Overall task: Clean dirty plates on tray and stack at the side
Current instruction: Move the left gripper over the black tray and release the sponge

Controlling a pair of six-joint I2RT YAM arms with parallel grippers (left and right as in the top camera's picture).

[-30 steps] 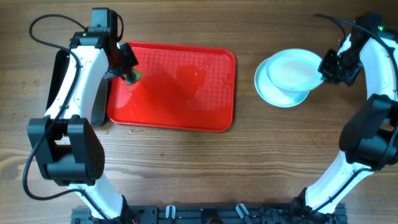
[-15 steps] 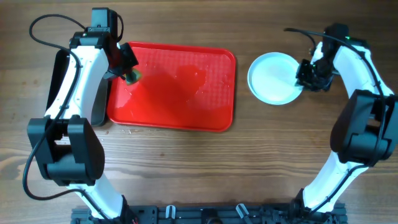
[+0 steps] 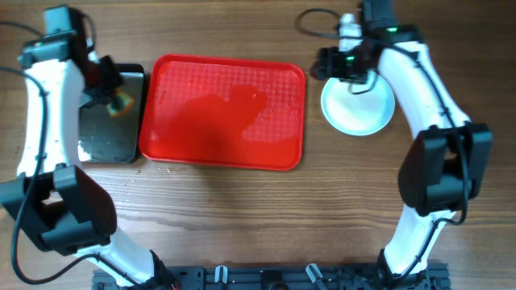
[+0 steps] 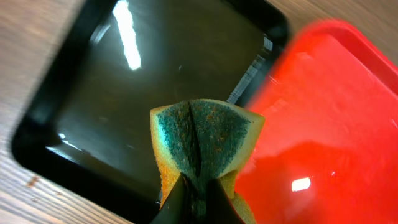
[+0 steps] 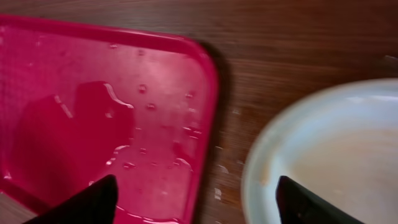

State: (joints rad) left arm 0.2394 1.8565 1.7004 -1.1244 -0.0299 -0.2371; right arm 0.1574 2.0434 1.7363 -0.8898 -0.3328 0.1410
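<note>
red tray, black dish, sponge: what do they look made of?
Red tray: likely plastic, glossy with a fine grid texture; droplets bead on it.
Black dish: glossy, probably plastic or glazed; sharp light reflection.
Sponge: yellow foam with a green scouring face, pinched into a fold.

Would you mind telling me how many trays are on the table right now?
2: the red tray at centre, and the black tray beside its left edge. None seems hidden.

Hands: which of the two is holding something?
The left hand, shut on a sponge over the black tray; the right hand is open and empty.
</note>
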